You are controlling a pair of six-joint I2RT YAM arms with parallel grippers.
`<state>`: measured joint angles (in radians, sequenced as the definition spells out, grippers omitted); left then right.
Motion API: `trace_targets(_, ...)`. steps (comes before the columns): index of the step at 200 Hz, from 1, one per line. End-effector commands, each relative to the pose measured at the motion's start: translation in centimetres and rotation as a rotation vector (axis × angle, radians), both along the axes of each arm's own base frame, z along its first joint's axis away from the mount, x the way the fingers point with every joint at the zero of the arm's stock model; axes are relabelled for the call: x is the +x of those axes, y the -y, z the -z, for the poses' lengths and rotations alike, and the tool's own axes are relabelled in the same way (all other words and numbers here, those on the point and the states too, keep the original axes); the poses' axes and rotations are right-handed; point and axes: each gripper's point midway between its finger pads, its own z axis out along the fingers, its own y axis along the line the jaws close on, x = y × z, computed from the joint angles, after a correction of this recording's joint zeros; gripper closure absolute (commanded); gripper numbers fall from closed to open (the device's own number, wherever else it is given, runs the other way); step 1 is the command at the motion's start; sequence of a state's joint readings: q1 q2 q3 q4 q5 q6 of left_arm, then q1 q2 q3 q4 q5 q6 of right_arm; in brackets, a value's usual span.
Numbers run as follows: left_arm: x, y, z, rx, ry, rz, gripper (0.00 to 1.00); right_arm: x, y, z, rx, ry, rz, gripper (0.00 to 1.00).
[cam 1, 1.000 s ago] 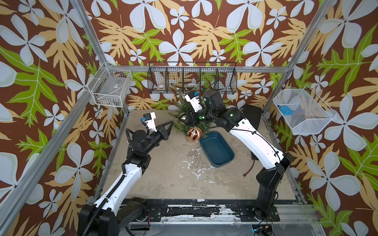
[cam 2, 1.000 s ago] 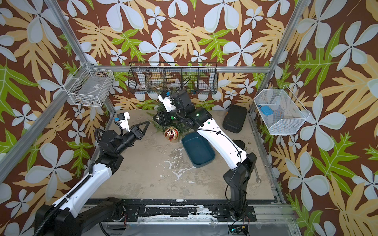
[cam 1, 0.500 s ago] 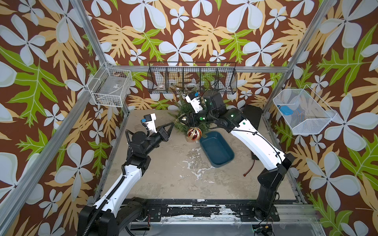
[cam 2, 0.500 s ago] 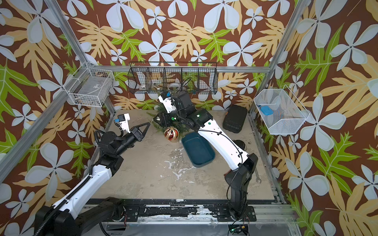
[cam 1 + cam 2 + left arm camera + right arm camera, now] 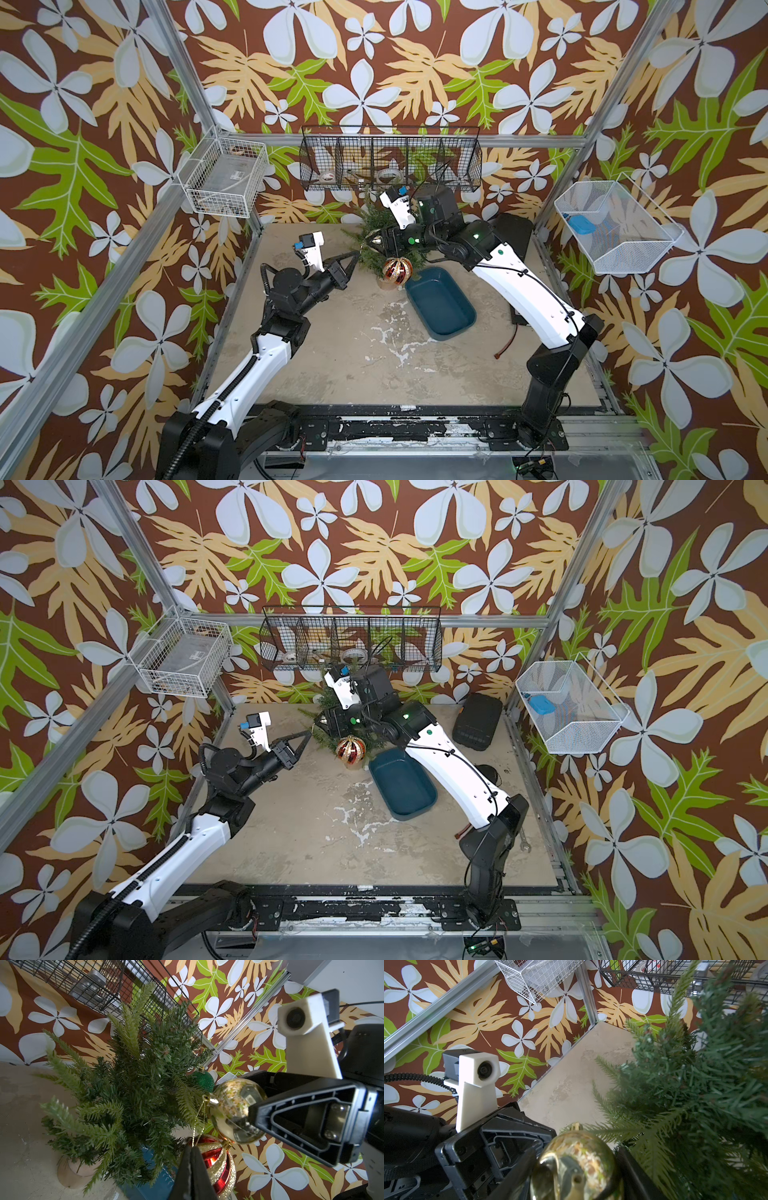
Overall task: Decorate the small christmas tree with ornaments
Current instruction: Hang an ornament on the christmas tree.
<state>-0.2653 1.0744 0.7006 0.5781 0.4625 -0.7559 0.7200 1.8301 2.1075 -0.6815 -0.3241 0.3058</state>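
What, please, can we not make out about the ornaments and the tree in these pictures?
- Green glitter ball: half behind branches of the tree in the left wrist view; under the right arm in both top views.
- Striped ball: partly behind the left gripper in the left wrist view.
- Gold ball: blurred, cut by the right wrist view's edge.

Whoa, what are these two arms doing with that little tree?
They're decorating the small christmas tree. The right claw grips a gold ball beside it, while the left claw is shut on its thread loop, probably to hook it on. A striped ball and a green glitter ball already hang there.
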Motion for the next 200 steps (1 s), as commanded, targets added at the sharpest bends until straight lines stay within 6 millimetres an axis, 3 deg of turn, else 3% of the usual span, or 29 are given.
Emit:
trace_targets(1, -0.1, 0.1, -1.1, -0.001, 0.048, -0.007, 1.0, 0.3, 0.4, -0.2, -0.014, 0.029, 0.019, 0.41)
trace_targets(200, -0.7, -0.1, -2.5, -0.003, 0.111, -0.027, 1.0, -1.0, 0.1, -1.2, 0.029, 0.039, -0.044, 0.41)
